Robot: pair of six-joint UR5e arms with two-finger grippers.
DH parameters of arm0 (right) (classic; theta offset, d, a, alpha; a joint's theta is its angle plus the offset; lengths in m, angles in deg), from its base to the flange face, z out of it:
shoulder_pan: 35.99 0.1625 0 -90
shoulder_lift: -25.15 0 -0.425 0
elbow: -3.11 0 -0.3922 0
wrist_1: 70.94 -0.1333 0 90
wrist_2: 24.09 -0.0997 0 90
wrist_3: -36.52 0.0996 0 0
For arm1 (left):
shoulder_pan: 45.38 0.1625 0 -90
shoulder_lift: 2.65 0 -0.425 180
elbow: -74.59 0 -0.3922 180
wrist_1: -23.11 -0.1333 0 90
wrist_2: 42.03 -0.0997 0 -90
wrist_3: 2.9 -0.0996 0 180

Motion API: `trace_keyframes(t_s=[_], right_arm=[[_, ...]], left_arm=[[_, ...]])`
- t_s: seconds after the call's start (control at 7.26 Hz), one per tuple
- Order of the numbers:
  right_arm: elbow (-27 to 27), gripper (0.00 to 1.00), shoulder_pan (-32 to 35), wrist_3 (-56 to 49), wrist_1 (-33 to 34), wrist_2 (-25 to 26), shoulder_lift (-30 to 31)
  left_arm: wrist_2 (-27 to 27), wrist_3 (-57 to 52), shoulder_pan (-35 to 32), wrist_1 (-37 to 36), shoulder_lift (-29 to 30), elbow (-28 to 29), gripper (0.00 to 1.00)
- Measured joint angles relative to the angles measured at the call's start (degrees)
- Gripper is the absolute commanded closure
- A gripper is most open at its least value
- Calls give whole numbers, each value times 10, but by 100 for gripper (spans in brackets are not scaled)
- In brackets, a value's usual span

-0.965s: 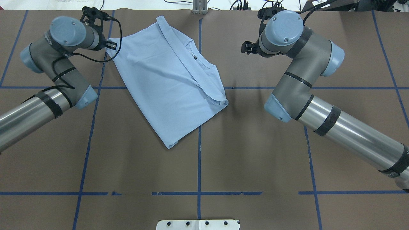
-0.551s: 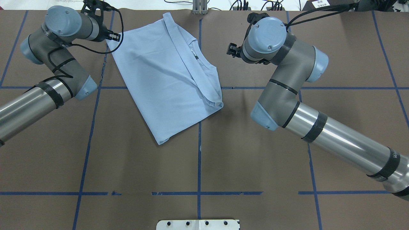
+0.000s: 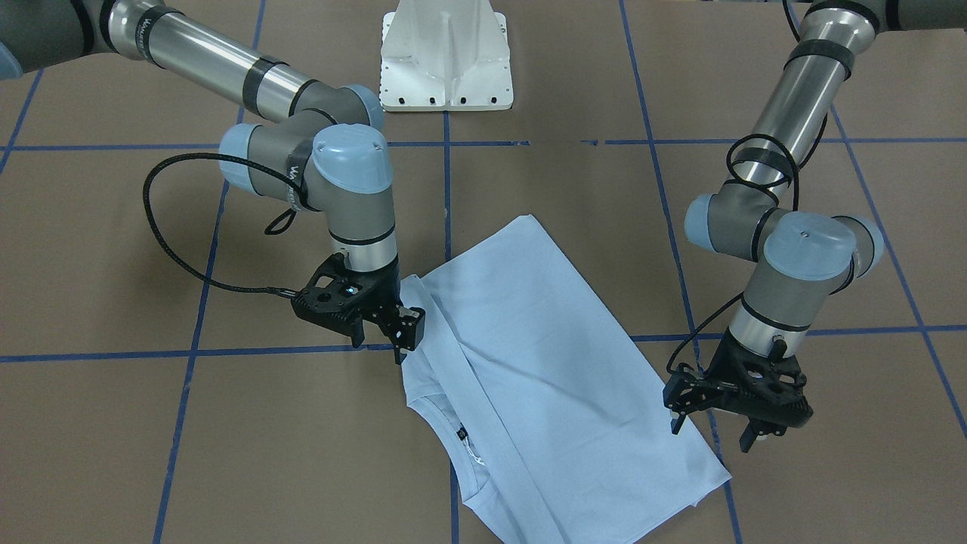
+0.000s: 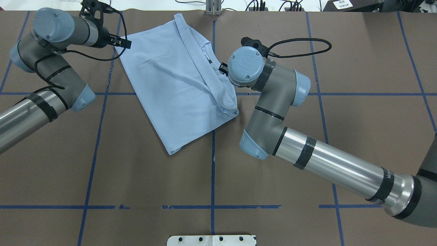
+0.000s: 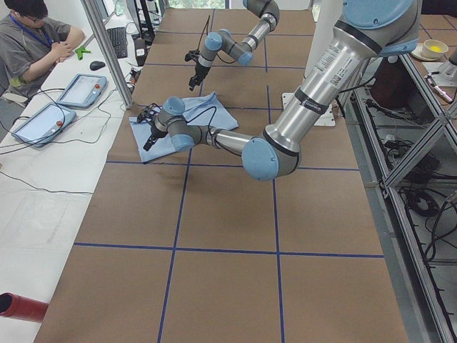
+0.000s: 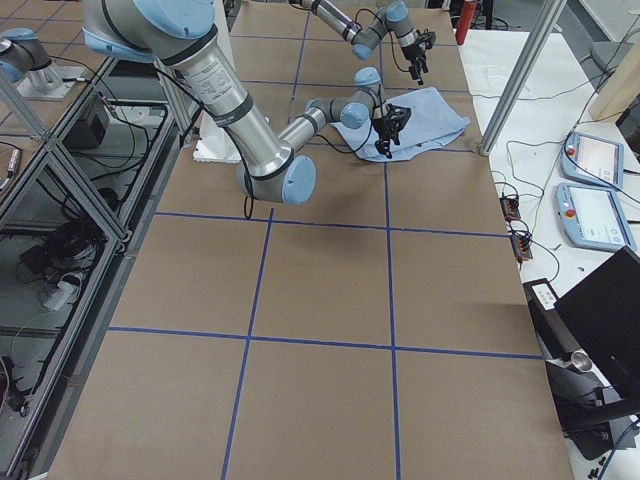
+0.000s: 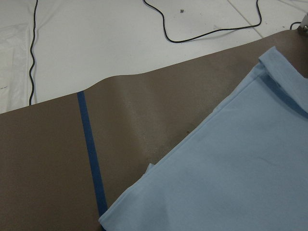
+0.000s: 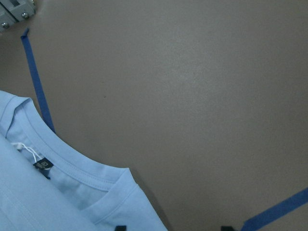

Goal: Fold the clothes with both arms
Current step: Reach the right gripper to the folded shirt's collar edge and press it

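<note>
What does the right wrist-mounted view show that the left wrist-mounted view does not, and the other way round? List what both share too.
Only the right wrist-mounted view shows the neckline, with its dark label and white tag thread.

Only the left wrist-mounted view shows a plain outer corner of the garment, the white surface beyond the paper's edge, and black cables lying on it.

Both show the light blue T-shirt, the brown paper under it and blue tape.
</note>
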Motion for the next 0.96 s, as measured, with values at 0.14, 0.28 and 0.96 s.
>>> trace_keyframes(t_s=[0.14,0.28,0.96], right_arm=[[8,41,-11,1,1,17,-3],[17,41,-19,0,2,27,-4],[44,51,-40,-5,3,52,-12]], left_arm=[[0,0,0,0,-2,-1,0],[0,0,0,0,-4,-1,0],[0,0,0,0,-9,-1,0]])
